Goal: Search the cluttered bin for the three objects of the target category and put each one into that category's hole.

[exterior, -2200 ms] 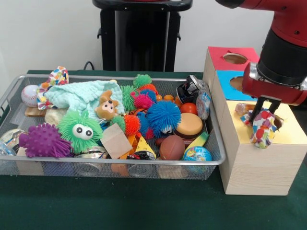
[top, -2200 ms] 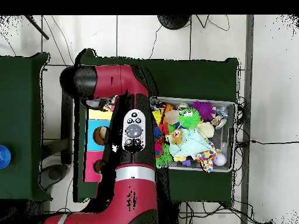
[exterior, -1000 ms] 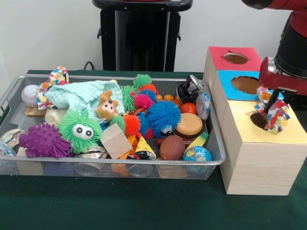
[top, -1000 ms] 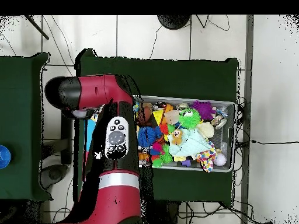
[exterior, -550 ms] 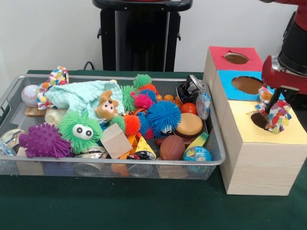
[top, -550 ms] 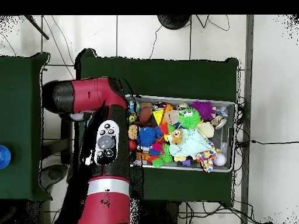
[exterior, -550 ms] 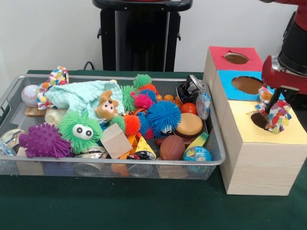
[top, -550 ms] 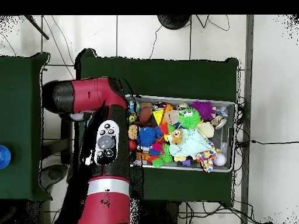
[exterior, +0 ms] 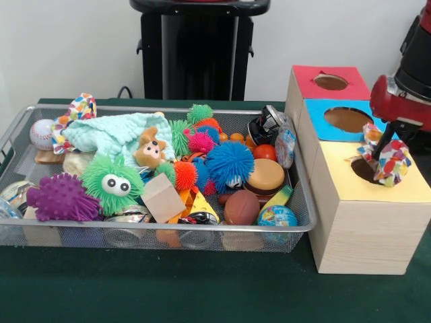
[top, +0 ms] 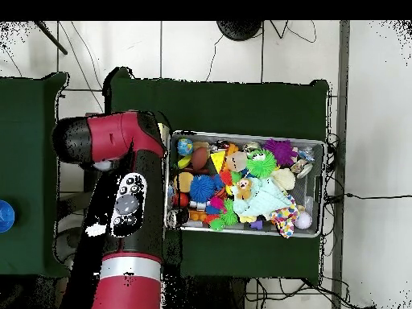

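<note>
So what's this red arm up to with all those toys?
It is sorting toys out of the wire bin into a wooden box with coloured tops and holes. Right now the gripper holds a multicoloured patchwork soft toy at the far edge of the yellow section's hole; the toy is not yet dropped in. The bin is full of spiky balls, a teal plush blanket, a small football and a similar patchwork toy at its back corner.
</note>
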Tool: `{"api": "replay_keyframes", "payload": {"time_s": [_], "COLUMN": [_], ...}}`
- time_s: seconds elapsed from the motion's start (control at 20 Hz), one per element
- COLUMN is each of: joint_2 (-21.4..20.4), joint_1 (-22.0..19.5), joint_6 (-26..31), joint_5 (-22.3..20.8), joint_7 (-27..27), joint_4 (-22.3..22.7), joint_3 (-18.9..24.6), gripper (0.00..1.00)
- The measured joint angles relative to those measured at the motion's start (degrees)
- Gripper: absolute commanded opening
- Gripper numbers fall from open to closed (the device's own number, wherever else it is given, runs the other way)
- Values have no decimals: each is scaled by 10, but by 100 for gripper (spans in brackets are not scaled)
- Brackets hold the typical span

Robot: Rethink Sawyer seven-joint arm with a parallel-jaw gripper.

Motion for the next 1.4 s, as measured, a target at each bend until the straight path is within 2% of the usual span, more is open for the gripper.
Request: {"api": "replay_keyframes", "payload": {"time_s": [0.65,1.0,1.4], "joint_2": [14,51,75], "joint_1": [10,5,-5], "joint_6": [-11,-23,23], "joint_5": [-1,-1,4], "joint_7": [0,0,0], "joint_4": [-20,-57,-100], "joint_3": [-22,-31,-31], "gripper": [0,0,0]}}
